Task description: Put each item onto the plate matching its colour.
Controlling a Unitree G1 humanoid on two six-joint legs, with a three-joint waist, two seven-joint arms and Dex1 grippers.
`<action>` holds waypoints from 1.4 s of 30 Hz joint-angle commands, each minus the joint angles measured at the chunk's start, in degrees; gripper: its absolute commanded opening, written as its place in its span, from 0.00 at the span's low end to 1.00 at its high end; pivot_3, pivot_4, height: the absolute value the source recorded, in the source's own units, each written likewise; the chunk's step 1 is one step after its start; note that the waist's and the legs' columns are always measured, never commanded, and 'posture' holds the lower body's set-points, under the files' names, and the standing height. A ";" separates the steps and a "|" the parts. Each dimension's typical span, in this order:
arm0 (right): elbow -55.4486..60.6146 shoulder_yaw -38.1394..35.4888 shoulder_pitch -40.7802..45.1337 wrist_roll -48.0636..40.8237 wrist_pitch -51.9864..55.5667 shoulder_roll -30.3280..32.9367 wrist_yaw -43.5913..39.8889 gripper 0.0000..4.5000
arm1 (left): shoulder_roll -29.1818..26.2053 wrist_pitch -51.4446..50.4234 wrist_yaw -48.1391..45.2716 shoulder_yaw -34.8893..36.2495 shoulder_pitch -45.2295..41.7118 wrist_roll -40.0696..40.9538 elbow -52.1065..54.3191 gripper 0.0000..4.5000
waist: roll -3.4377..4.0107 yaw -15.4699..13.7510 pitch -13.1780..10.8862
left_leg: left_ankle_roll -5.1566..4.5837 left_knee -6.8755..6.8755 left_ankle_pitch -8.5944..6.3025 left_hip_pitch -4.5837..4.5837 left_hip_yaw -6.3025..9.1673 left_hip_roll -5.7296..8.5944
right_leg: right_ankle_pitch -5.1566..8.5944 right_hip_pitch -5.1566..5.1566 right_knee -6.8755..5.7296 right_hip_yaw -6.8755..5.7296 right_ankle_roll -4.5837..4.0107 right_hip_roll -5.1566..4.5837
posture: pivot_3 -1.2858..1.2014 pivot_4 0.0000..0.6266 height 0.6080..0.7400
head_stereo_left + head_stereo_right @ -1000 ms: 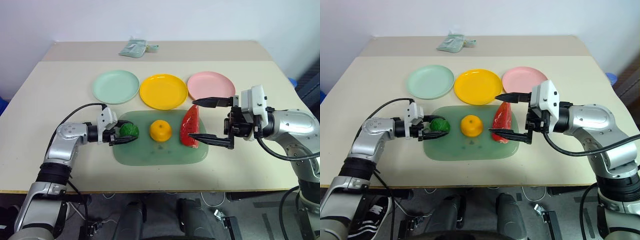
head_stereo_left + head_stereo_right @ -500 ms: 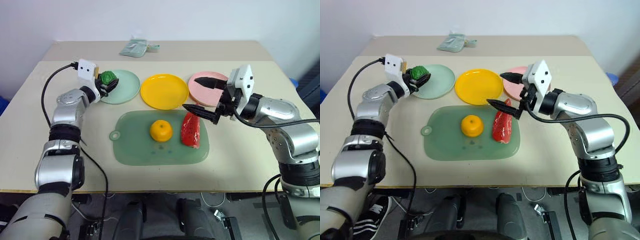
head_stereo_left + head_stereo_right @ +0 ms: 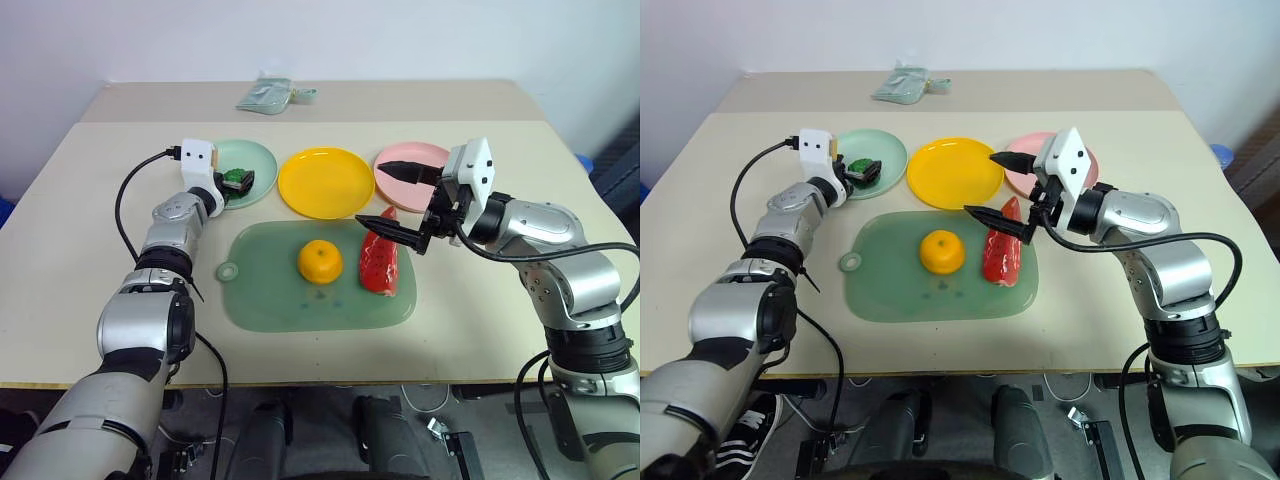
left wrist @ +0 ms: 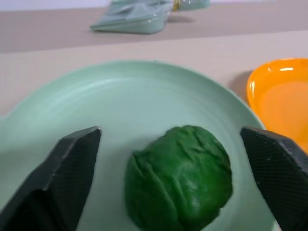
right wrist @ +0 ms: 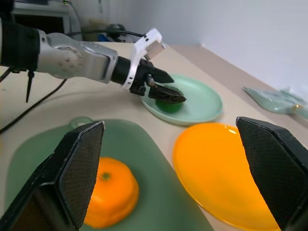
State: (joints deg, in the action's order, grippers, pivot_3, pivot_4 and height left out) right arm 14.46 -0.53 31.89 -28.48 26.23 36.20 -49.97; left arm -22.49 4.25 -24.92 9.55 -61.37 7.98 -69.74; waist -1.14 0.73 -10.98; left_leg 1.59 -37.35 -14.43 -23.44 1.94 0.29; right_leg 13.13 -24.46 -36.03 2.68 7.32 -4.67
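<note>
left wrist view shows the left gripper point(image 4: 171, 144) spread wide around the green ball point(image 4: 179, 175), seemingly resting on the mint plate point(image 4: 72, 106).

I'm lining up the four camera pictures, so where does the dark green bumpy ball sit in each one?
Left eye view: green ball on the mint plate, upper left.
Right eye view: same spot.
Left wrist view: low centre, between the fingers.
Right wrist view: on the plate, mid-picture.
Shared landmark: yellow plate.
</note>
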 commanded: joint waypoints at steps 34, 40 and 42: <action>9.40 -4.91 -5.60 -12.67 7.80 7.12 -7.92 1.00 | 4.13 -5.62 -38.39 -22.84 19.04 -0.92 43.75 0.75 | 0.04 -0.16 0.02 | -0.01 -0.12 0.00 0.07 0.01 -0.03 | 0.01 0.10 -0.03 0.06 -0.02 0.02 | 0.52 0.24 1.00; 6.04 -4.56 -2.97 -9.67 4.93 4.80 -4.46 1.00 | 9.84 -7.41 -24.34 -12.81 8.47 3.12 34.93 0.75 | 0.00 -0.25 0.00 | -0.01 -0.19 0.00 0.00 0.05 -0.03 | 0.00 0.09 -0.04 0.02 -0.02 0.02 | 0.52 0.24 1.00; 3.72 -4.08 -1.41 -6.70 2.59 3.69 -2.67 1.00 | 11.50 -5.41 -15.43 -8.94 2.89 2.90 27.80 0.75 | -0.01 -0.27 -0.01 | -0.01 -0.28 0.00 -0.04 0.05 -0.03 | -0.02 0.09 -0.03 0.01 0.02 0.02 | 0.52 0.24 1.00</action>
State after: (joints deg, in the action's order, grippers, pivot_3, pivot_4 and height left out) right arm 18.76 -3.61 29.04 -36.88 31.22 40.27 -54.05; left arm -11.13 -3.19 -46.09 -2.83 -55.90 9.84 -39.80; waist -1.15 0.46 -10.99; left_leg 1.57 -37.65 -14.44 -23.48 1.99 0.28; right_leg 13.11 -24.36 -36.06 2.69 7.35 -4.65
